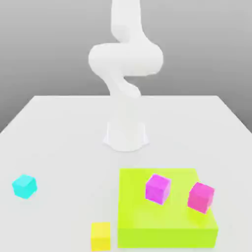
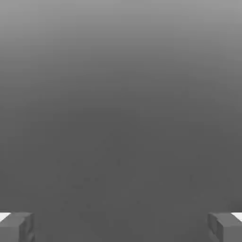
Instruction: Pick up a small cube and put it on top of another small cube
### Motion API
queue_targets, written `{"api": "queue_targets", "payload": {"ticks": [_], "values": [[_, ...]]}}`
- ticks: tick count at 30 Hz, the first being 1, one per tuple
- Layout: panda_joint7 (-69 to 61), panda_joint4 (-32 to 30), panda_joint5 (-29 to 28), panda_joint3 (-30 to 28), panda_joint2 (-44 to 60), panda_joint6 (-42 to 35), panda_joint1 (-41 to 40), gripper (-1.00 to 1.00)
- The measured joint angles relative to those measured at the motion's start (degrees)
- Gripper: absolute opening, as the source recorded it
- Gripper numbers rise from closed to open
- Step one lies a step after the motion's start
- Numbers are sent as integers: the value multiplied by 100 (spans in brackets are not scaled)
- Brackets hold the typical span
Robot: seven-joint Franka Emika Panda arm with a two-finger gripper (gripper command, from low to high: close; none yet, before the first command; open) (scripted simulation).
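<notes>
White table (image 1: 69,147), Panda arm (image 1: 125,59) raised over it. Lime-green slab (image 1: 167,236) on exterior view's right: solid block, no container; violet cube (image 1: 158,189) and magenta cube (image 1: 201,197) appear to sit on top. Gripper (image 2: 121,228) released, fingers spread wide, nothing between. Cyan cube (image 1: 24,186), the one to lift: on table, exterior view's far left, turned cornerwise. Step, as judged: reach it; rotate wrist to square pads with opposite faces, descend straight, close at mid-height. Yellow cube (image 1: 101,236), target, just beside slab; later lowering needs clearance there.
</notes>
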Motion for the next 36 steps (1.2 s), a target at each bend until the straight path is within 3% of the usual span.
{"api": "queue_targets", "payload": {"ticks": [9,18,25,31,32,36], "values": [[2380,-646,-398,34,1736,902,-1542,0],[4553,-1282,-564,-404,3428,1797,-2630,0],[5624,-1786,171,-703,4726,2510,-3405,0],[5515,-1666,682,-396,5947,3432,-3735,0],[5495,-1635,706,-355,6111,3564,-3772,-100],[5498,-1635,702,-354,6112,3573,-3772,-100]]}}
